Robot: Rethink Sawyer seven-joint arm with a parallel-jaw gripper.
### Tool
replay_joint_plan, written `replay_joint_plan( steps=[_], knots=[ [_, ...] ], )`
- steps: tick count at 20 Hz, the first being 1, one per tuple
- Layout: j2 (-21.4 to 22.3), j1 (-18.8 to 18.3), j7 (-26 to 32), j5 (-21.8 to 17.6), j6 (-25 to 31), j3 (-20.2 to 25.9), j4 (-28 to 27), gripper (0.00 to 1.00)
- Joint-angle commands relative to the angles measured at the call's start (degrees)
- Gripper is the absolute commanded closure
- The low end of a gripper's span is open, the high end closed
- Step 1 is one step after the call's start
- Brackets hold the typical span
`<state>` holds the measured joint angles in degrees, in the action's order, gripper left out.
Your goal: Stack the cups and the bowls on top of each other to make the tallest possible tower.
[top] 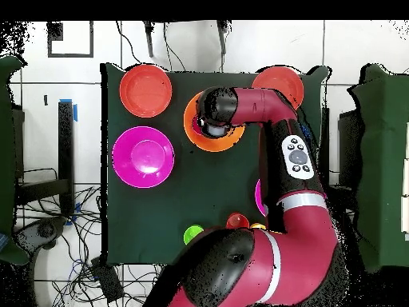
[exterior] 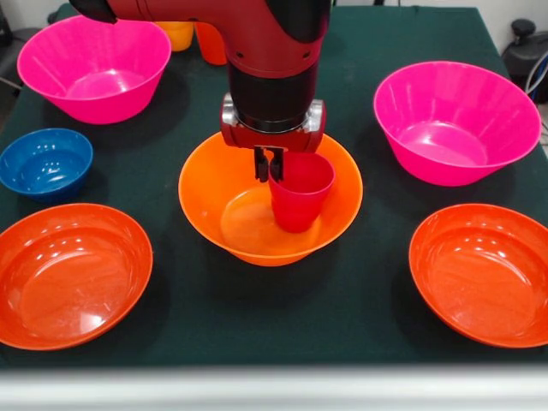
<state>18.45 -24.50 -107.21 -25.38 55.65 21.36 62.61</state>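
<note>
My gripper [exterior: 269, 168] is shut on the left rim of the red cup [exterior: 300, 195] and holds it upright inside the large orange bowl [exterior: 210, 193] at the table's middle. I cannot tell whether the cup's base touches the bowl's floor. The small blue bowl [exterior: 44, 161] sits at the left. The yellow cup [exterior: 178, 34] and the orange cup [exterior: 209, 44] stand at the far edge, partly behind the arm. In the overhead view the arm covers the gripper and the orange bowl's [top: 192, 132] inside. The green cup [top: 193, 234] stands near the robot's base.
Two large pink bowls [exterior: 94, 68] [exterior: 454, 120] sit at the far left and right. Two shallow red-orange bowls [exterior: 68, 274] [exterior: 484, 270] sit at the near left and right. All bowls stand open side up on the dark green cloth.
</note>
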Motion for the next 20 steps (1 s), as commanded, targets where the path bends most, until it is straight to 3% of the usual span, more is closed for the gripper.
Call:
replay_joint_plan(
  steps=[1,20],
  knots=[
    [-0.3,-1.2,9.9,-4.0,-0.7,0.0,-1.0,1.00],
    [-1.0,-2.0,12.6,-4.1,1.3,0.5,-3.7,1.00]
  ],
)
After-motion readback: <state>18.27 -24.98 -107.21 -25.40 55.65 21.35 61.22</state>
